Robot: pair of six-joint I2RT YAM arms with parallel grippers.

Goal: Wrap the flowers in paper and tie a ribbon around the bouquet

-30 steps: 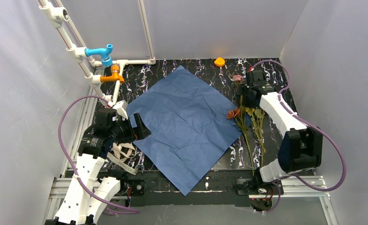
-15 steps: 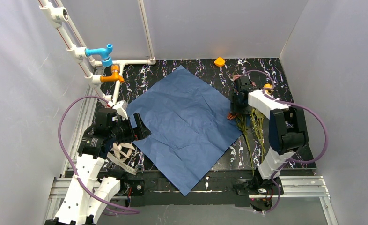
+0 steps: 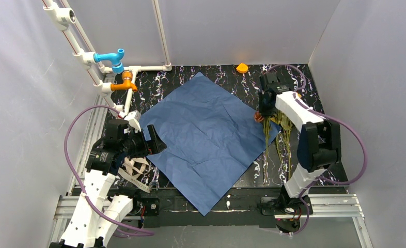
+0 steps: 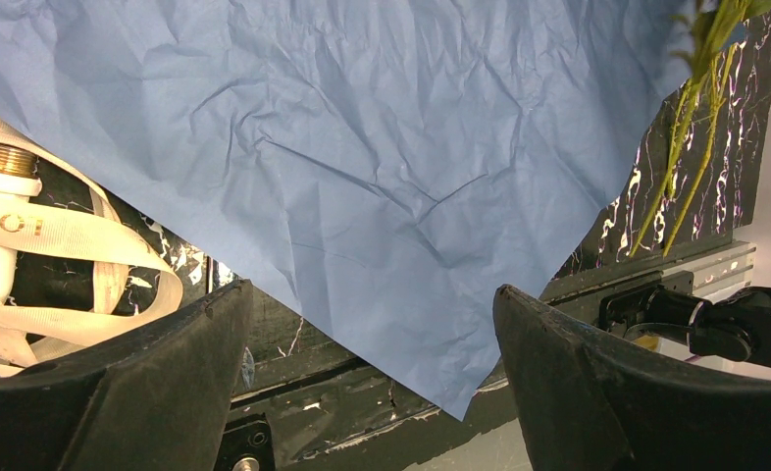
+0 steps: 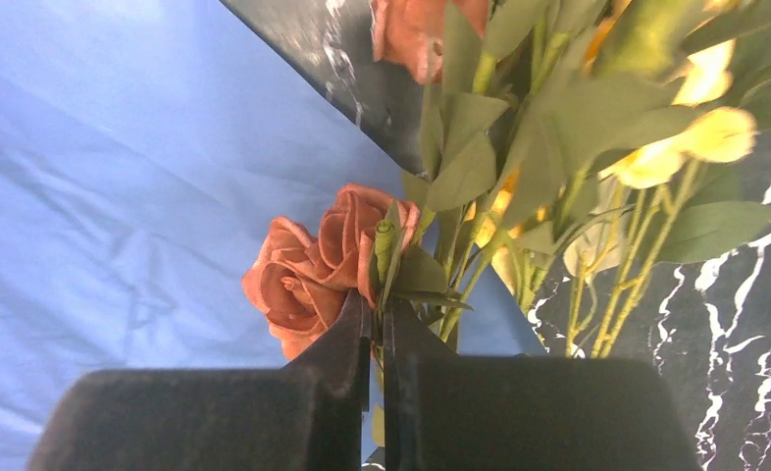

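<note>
The flowers [image 3: 277, 138] lie on the black marbled desk [image 3: 305, 87] at the right corner of the paper [image 3: 206, 134], heads toward the back and thin stems trailing toward the near edge. The overhead camera hides most of the heads under the right arm. The right wrist camera shows them close up: a dusky pink rose over the paper's blue edge, with yellow blooms and green leaves over the marble beside it. In that view the right hand [image 5: 377, 329] is clenched to a thin slit just below the pink rose, with a green stem running down into the slit. The sheet lies flat and creased, turned like a diamond across the middle of the desk. The ribbon [image 4: 68, 231] lies in loose cream loops beside the paper's left edge; the left wrist camera shows lettering printed on it. The left hand [image 4: 370, 294] is spread wide above the paper's near left part, grasping nothing. White pipes [image 3: 82, 49] with a blue and an orange valve run along the back left.
</note>
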